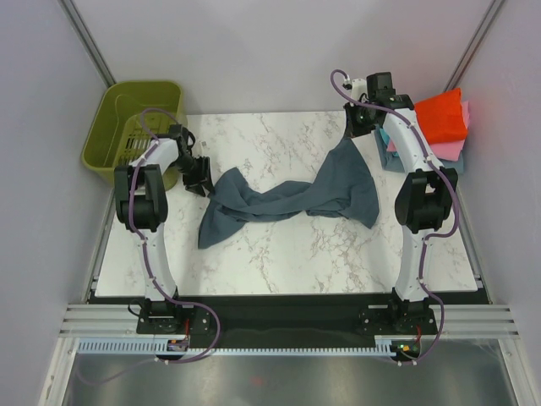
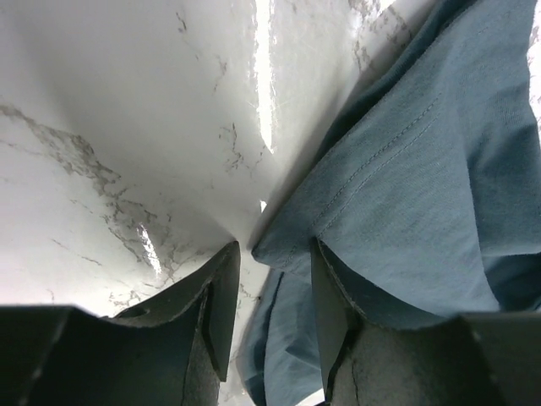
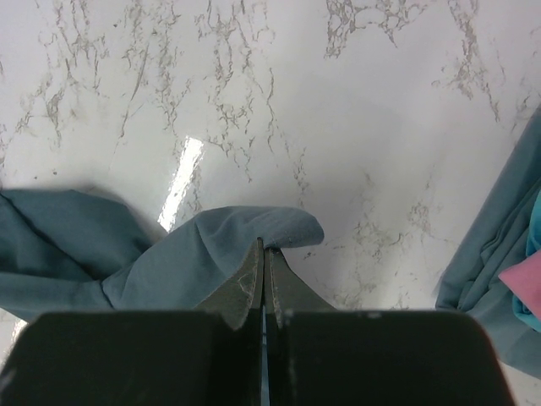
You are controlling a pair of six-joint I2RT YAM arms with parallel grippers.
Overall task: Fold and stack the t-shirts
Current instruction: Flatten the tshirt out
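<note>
Gripper on right (image 3: pixel 263 247) clamps blue-grey t-shirt (image 3: pixel 194 254); left gripper (image 2: pixel 273 247) half open at hem.

A blue-grey t-shirt (image 1: pixel 287 199) lies crumpled and stretched long across the middle of the white desk (image 1: pixel 279 262), one end lifted up at the back right, near a pile where a folded red-orange t-shirt (image 1: pixel 441 114) sits on a pink t-shirt (image 1: pixel 452 150) and a teal t-shirt (image 1: pixel 396 161).

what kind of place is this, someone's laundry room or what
Probably a robotics lab cell, not a home: two arms bolted to a metal rail, plain partition walls around a marble-look table, a blue-grey t-shirt as test cloth.
</note>
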